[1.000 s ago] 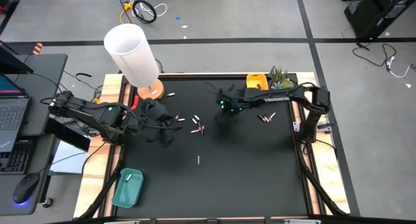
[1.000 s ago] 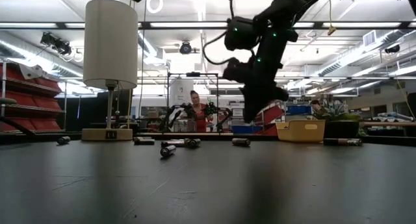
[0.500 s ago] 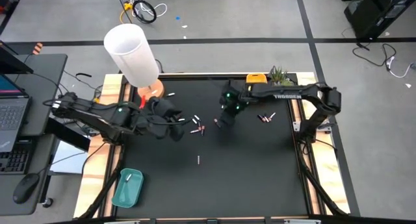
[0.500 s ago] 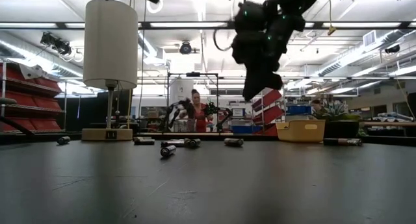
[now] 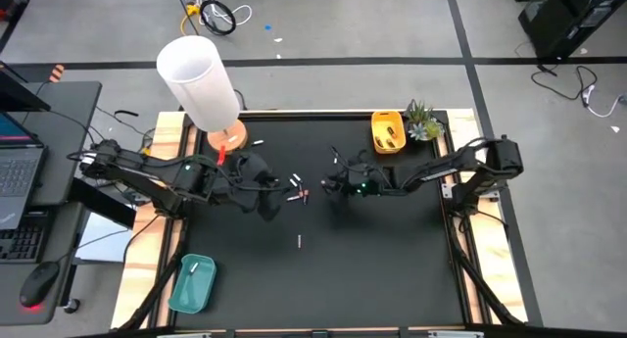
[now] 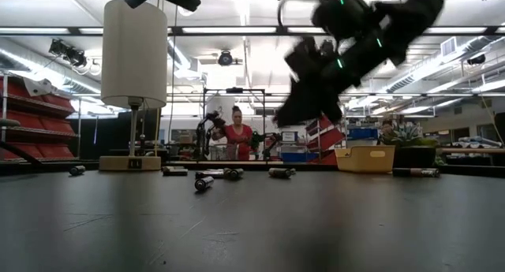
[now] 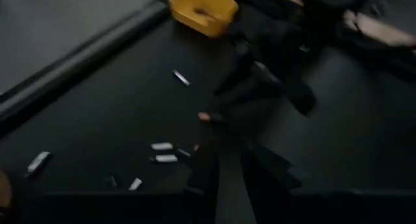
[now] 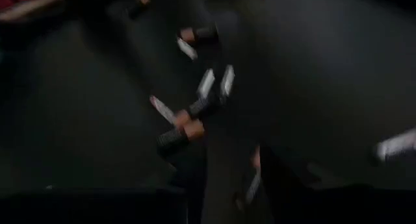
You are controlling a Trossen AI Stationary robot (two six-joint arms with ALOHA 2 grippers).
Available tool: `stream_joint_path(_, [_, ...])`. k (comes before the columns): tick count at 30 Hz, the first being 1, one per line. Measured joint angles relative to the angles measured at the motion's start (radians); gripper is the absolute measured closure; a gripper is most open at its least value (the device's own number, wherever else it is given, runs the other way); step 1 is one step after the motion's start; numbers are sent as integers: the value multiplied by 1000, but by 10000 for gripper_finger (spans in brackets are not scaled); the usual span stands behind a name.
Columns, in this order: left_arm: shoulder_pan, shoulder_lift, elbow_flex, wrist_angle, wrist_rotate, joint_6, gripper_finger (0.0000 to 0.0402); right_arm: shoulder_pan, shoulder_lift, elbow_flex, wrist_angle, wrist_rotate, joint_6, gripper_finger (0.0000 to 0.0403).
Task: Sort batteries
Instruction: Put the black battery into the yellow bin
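Batteries lie scattered mid-table from above, left gripper and right gripper flanking them, yellow tray at the far edge. Low view: right arm blurred. Right wrist: fingers parted above batteries. Left's grip unclear.

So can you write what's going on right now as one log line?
phase: sorting batteries | right tool: above the middle cluster | left tool: beside it | yellow tray: back right
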Motion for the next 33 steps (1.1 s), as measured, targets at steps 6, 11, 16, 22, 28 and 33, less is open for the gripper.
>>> stream_joint_path(6, [4,0,0,-40,100,87,324,-1,53,-71,106,1,103,239])
stream_joint_path(11, [11,0,0,-75,125,120,324,21,119,-43,172,77,83,195])
stream_joint_path(16, [12,0,0,-73,164,127,324,40,211,-14,213,203,13,166])
stream_joint_path(22, [12,0,0,-77,178,92,324,43,333,-12,344,256,-14,158])
stream_joint_path(28, [12,-1,0,-79,211,65,324,44,429,-10,469,324,-4,175])
stream_joint_path(33, [12,-2,0,-94,220,61,324,50,464,-10,524,351,26,215])
